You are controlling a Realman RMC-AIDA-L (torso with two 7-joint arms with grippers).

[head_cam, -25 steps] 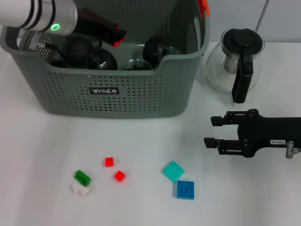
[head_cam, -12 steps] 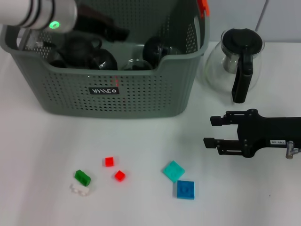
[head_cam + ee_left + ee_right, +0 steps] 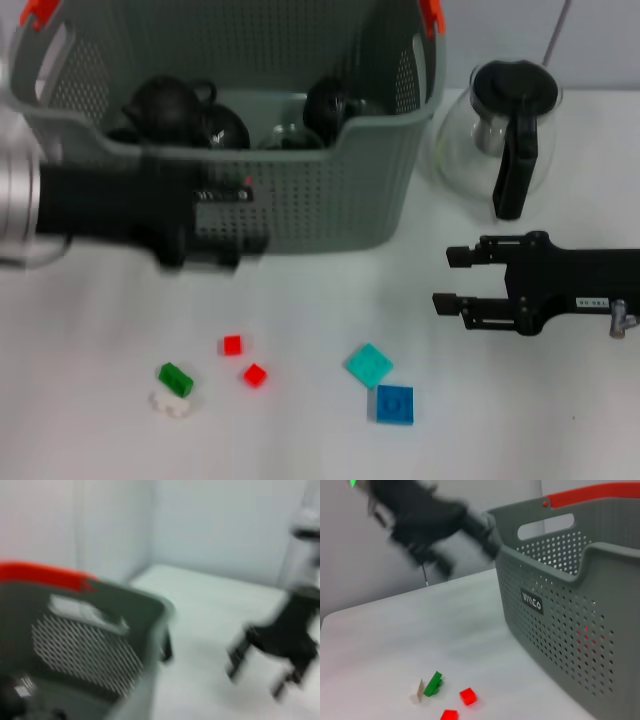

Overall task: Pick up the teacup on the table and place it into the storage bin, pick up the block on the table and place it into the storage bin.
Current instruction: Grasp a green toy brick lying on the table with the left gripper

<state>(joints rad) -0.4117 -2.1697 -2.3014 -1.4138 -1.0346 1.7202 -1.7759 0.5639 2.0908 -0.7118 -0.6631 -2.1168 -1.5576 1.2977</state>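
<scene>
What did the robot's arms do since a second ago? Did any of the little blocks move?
The left hand came out of the grey basket and swung down in front of it, over the table. It holds nothing. The right hand stayed parked beside the glass pot. One red block went into the basket; the other red blocks, green block, white block and blue blocks lie where they were.

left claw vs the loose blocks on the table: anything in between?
Nothing visible. The left claw hangs in front of the storage bin, and only bare table separates it from the red blocks, the green block and the white block. The right claw sits off to the right.
</scene>
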